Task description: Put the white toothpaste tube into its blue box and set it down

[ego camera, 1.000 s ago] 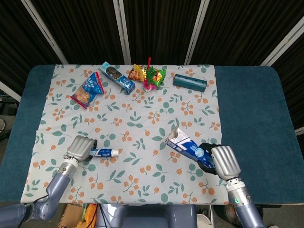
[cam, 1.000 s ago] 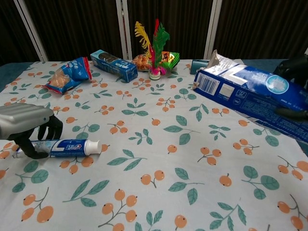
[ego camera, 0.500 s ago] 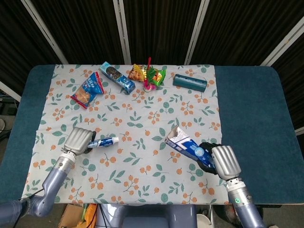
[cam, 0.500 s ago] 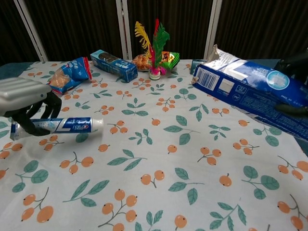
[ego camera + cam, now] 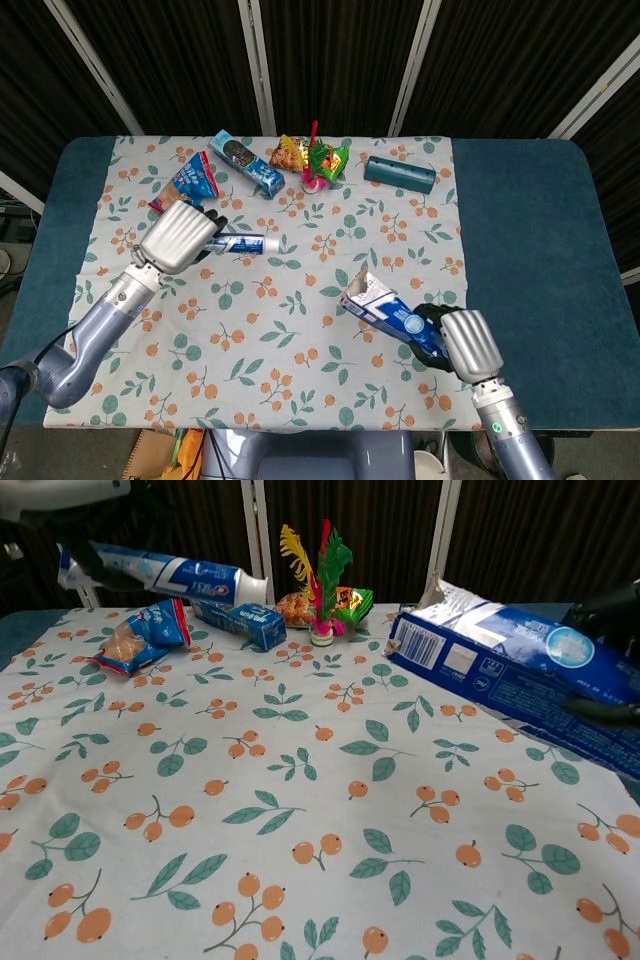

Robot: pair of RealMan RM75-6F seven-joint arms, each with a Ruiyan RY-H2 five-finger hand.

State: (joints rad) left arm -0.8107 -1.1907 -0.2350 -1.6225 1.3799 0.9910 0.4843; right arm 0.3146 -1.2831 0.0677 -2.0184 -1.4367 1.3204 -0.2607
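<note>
My left hand (image 5: 180,236) grips the white toothpaste tube (image 5: 241,243) by its tail and holds it well above the cloth, cap pointing right. In the chest view the toothpaste tube (image 5: 165,572) crosses the top left, with the left hand (image 5: 60,492) mostly cut off at the frame's edge. My right hand (image 5: 462,342) holds the blue box (image 5: 387,313) at the right, raised off the table. The blue box (image 5: 510,665) has its torn open end facing left toward the tube. A wide gap separates tube and box.
The floral cloth (image 5: 290,330) covers the table's middle. Along the far edge lie a snack bag (image 5: 184,187), a blue cookie box (image 5: 246,165), colourful packets with a feathered toy (image 5: 312,158) and a teal case (image 5: 399,173).
My left hand has lifted the tube off the cloth, carrying it up and toward the far side. The box in the right hand has shifted slightly left.
</note>
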